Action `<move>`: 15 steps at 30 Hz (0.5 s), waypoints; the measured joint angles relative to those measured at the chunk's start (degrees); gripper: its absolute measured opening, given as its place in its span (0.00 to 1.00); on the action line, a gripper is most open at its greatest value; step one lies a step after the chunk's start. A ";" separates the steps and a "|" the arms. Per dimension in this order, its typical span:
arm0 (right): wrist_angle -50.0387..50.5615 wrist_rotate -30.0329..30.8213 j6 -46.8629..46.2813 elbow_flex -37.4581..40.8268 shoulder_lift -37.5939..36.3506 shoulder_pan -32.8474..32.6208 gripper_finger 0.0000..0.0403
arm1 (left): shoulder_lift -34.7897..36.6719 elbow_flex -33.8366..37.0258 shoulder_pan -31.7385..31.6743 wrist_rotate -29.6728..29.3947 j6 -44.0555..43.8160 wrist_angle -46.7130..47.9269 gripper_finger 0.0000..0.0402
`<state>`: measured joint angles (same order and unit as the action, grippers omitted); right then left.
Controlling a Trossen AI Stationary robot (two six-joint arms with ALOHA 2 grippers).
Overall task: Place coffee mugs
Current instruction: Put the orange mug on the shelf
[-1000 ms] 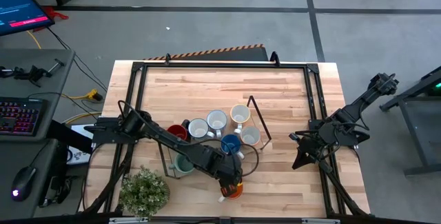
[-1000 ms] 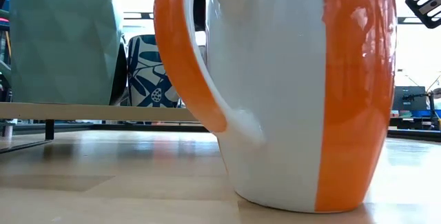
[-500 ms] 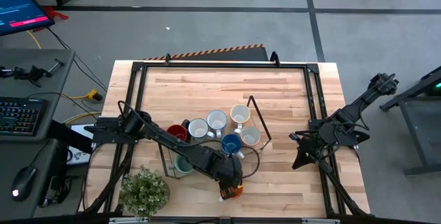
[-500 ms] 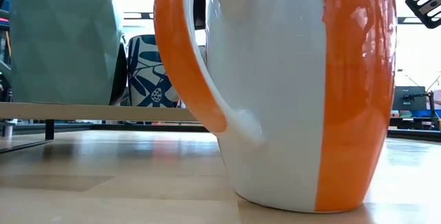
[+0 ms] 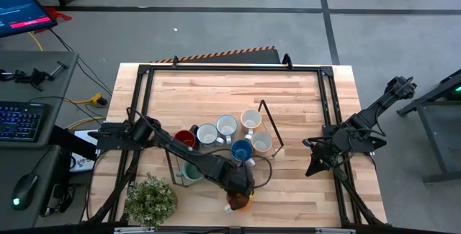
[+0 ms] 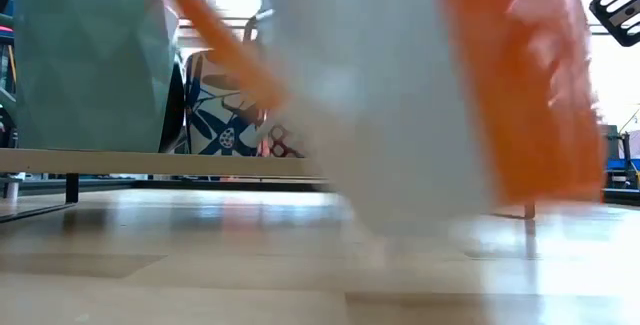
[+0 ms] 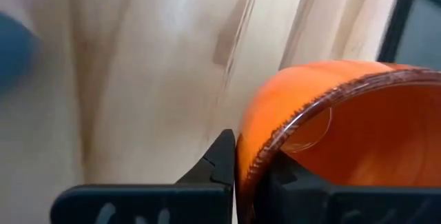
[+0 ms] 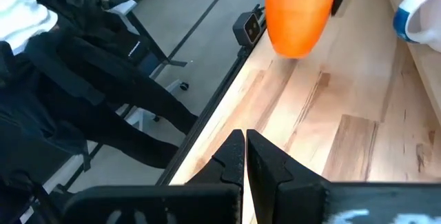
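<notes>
Already the orange mug (image 7: 331, 120), rigid, glazed, slippery and breakable, is pinched by its rim in the clamped left gripper (image 7: 249, 172), near the table's (image 5: 302, 104) near edge; the right gripper (image 8: 244, 156) is closed, empty.

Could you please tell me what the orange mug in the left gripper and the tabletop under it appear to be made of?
The orange mug looks like glazed ceramic: its thick rim and inside are glossy and catch highlights, with white showing beside the orange in the low view. The left gripper is shut on its rim. The tabletop appears to be light wood in joined strips with visible grain, smooth and slightly reflective, probably sealed.
</notes>
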<state>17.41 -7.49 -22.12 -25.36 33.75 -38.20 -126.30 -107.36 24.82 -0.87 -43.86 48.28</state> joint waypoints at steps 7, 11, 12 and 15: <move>0.13 0.02 0.06 0.00 -0.01 0.01 0.00 | 0.79 -4.49 -0.05 -1.18 0.10 6.45 0.02; 0.15 0.02 0.08 0.00 -0.01 0.00 0.00 | 0.81 -8.88 0.30 -0.86 -1.19 14.87 0.02; 0.13 0.04 0.06 0.00 -0.01 0.02 0.00 | 0.81 -9.93 0.41 -0.88 -1.64 17.01 0.02; 0.13 0.04 0.08 0.00 -0.01 0.02 0.00 | 0.93 -13.03 0.43 -0.88 -4.55 22.06 0.01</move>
<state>17.54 -7.44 -22.04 -25.36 33.74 -38.17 -125.37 -120.39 25.26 -1.75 -48.40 70.34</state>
